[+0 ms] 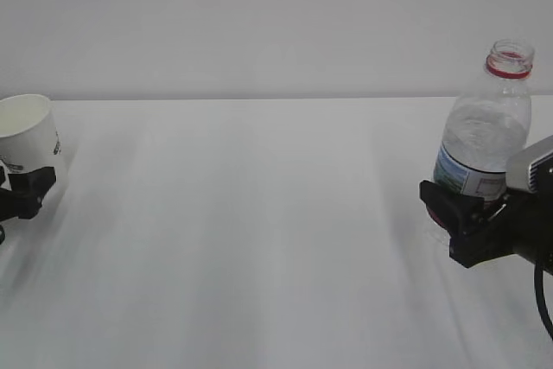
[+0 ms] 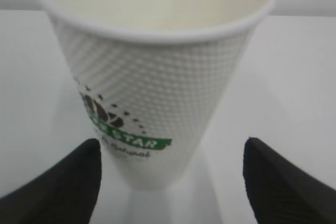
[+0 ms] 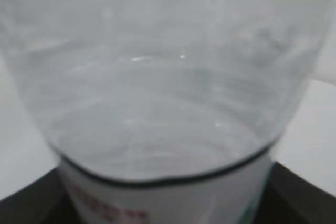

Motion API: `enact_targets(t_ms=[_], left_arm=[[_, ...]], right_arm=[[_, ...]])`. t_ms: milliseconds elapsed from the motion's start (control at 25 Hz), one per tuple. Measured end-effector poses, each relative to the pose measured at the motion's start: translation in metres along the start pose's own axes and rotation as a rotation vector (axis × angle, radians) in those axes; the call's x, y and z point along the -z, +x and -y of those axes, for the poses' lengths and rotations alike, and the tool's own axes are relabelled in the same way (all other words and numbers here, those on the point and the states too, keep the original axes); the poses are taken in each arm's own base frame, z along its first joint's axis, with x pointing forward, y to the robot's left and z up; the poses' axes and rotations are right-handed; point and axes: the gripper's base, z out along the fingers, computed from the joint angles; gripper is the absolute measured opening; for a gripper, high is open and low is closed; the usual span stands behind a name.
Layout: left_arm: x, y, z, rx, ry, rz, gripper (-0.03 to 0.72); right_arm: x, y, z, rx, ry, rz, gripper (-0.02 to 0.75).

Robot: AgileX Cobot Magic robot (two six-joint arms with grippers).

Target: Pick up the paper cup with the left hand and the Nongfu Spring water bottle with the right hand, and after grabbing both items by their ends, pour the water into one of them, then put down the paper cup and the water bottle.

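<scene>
My small white tapered paper cup (image 1: pixel 28 133) sits at the far left of the white worktop (image 1: pixel 259 231), mouth up, its long axis leaning slightly left in the exterior view. My left black two-jaw claw (image 2: pixel 170 174) is spread around its base; the left wrist view shows a gap between each jaw and the cup wall, so nothing is pinched there. That close view also gives what the exterior cannot: a dimpled texture on the cup (image 2: pixel 157 87), a rolled rim, a cream inside, and a green band with dark print low on its side.

My clear ribbed plastic bottle (image 1: pixel 484 131) stands at the far right, open mouth up, leaning slightly right, red ring at the neck and a label with a blue-green picture. My right black claw (image 1: pixel 462 213) grips it at the lower body, at the label. The right wrist view is filled by the blurred bottle wall (image 3: pixel 157 77) and label top; the water level is unclear.
</scene>
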Motion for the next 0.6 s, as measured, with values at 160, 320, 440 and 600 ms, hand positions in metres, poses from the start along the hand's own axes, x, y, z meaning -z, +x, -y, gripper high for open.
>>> enact_targets(t_ms=[160,320,440,600], left_arm=[[-0.006,-0.007,-0.002,-0.008,0.001,0.029,0.62],[-0.01,-0.011,-0.003,-0.013,0.001,0.046,0.62],[-0.013,-0.012,-0.004,-0.016,0.001,0.054,0.62],[-0.019,-0.009,-0.006,-0.014,0.001,0.051,0.62]], right_arm=[[0.0,0.0,0.0,0.001,-0.001,0.0,0.524],[0.0,0.0,0.0,0.001,-0.001,0.0,0.524],[0.0,0.0,0.0,0.001,-0.001,0.0,0.524],[0.0,0.0,0.0,0.001,-0.001,0.0,0.524]])
